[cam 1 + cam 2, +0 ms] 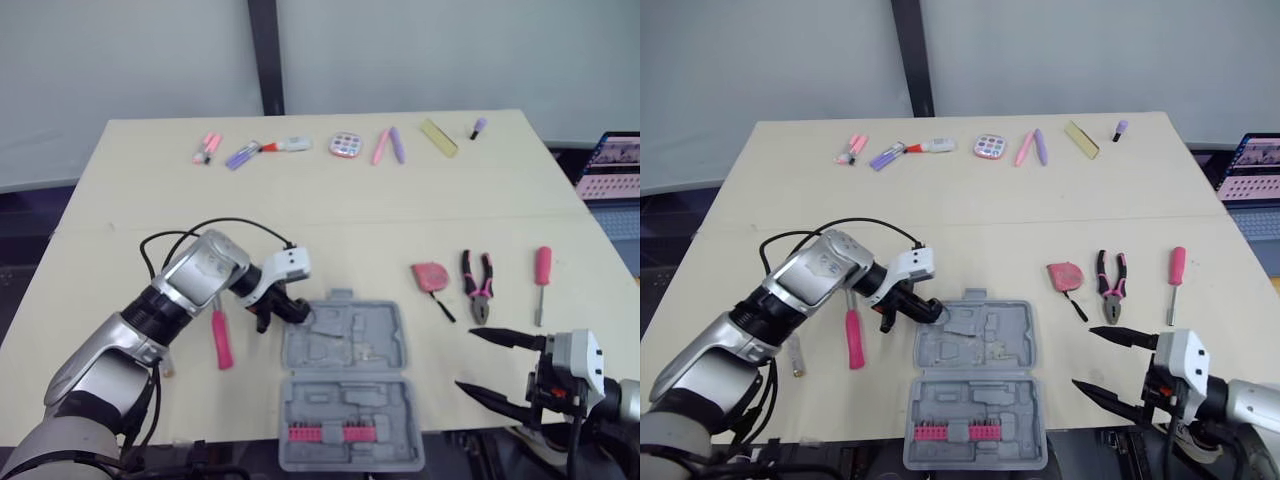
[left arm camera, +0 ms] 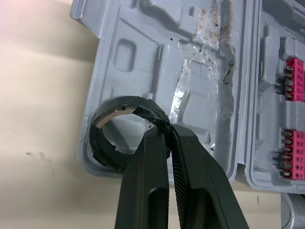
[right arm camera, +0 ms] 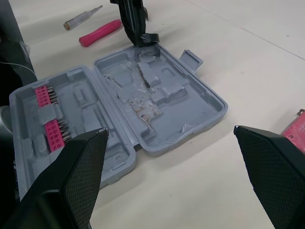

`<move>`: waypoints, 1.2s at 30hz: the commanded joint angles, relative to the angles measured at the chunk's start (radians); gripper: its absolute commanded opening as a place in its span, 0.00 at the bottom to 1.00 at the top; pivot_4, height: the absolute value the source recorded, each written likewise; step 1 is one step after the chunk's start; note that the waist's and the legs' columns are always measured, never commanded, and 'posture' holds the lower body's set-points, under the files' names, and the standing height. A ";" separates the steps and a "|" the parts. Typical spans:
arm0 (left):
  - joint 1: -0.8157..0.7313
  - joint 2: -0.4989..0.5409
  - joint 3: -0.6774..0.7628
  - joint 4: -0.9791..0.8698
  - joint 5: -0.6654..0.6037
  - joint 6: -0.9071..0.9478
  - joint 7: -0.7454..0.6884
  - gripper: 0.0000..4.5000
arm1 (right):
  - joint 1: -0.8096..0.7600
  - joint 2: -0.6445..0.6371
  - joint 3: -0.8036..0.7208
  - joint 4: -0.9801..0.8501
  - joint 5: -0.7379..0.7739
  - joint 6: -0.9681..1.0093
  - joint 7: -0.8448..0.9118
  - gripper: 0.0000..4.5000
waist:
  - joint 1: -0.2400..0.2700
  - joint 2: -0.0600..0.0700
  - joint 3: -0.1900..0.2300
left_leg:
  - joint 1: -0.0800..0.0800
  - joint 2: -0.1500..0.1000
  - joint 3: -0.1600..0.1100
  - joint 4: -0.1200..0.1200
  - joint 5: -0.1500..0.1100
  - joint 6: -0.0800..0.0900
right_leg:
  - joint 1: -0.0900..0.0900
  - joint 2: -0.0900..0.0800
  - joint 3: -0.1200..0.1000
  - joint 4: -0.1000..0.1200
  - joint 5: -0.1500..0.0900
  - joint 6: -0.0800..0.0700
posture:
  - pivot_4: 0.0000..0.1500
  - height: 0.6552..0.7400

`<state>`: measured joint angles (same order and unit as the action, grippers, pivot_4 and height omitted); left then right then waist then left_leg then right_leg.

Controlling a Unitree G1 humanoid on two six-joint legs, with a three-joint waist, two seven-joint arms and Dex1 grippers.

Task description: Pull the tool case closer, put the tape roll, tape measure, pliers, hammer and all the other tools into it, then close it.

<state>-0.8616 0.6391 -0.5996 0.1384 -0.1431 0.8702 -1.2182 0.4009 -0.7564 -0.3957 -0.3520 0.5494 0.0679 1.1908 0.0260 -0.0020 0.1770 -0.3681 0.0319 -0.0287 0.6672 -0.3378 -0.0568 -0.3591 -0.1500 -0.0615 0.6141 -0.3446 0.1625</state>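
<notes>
The grey tool case lies open at the table's front centre, with pink bit strips in its near half. My left gripper is shut on the black tape roll, holding it over the far-left corner of the case's far half. My right gripper is open just past the case's right side, near the front edge, with nothing between its fingers. The red tape measure, pink-handled pliers and a pink-handled screwdriver lie to the right beyond it.
A pink-handled tool and a small clear screwdriver lie left of the case beside my left arm. Pens, markers and small stationery line the far edge. A laptop sits off the table's right side.
</notes>
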 commanded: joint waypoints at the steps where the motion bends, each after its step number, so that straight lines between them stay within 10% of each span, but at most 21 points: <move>1: -0.013 -0.002 0.011 0.009 0.016 -0.015 -0.014 0.01 | 0.005 0.001 -0.029 -0.034 0.014 -0.009 -0.011 1.00 | 0.000 0.000 0.000 | 0.000 0.000 0.000 0.000 0.000 0.000 | 0.000 0.000 0.000 0.000 0.000 0.000 | 1.00 1.00; 17: -0.006 -0.027 0.010 0.041 0.048 -0.032 -0.027 0.01 | 0.025 -0.001 -0.039 -0.049 0.019 -0.005 -0.023 1.00 | 0.000 0.000 0.000 | 0.000 0.000 0.000 0.000 0.000 0.000 | 0.000 0.000 0.000 0.000 0.000 0.000 | 1.00 1.00; 25: -0.015 -0.001 0.016 0.001 0.046 0.026 -0.046 0.76 | 0.022 -0.001 -0.033 -0.047 0.020 -0.006 -0.022 1.00 | 0.000 0.000 0.000 | 0.000 0.000 0.000 0.000 0.000 0.000 | 0.000 0.000 0.000 0.000 0.000 0.000 | 1.00 1.00; 36: 0.019 0.040 0.148 -0.147 -0.025 0.067 -0.016 0.76 | 0.009 0.002 -0.026 -0.042 0.018 -0.005 -0.022 1.00 | 0.000 0.000 0.000 | 0.000 0.000 0.000 0.000 0.000 0.000 | 0.000 0.000 0.000 0.000 0.000 0.000 | 1.00 1.00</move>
<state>-0.8543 0.6638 -0.4974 0.0350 -0.1476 0.9351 -1.2424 0.4065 -0.7565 -0.3994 -0.3735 0.5517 0.0683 1.1728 0.0256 -0.0020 0.1770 -0.3682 0.0319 -0.0290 0.6674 -0.3378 -0.0568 -0.3590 -0.1501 -0.0616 0.6143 -0.3446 0.1625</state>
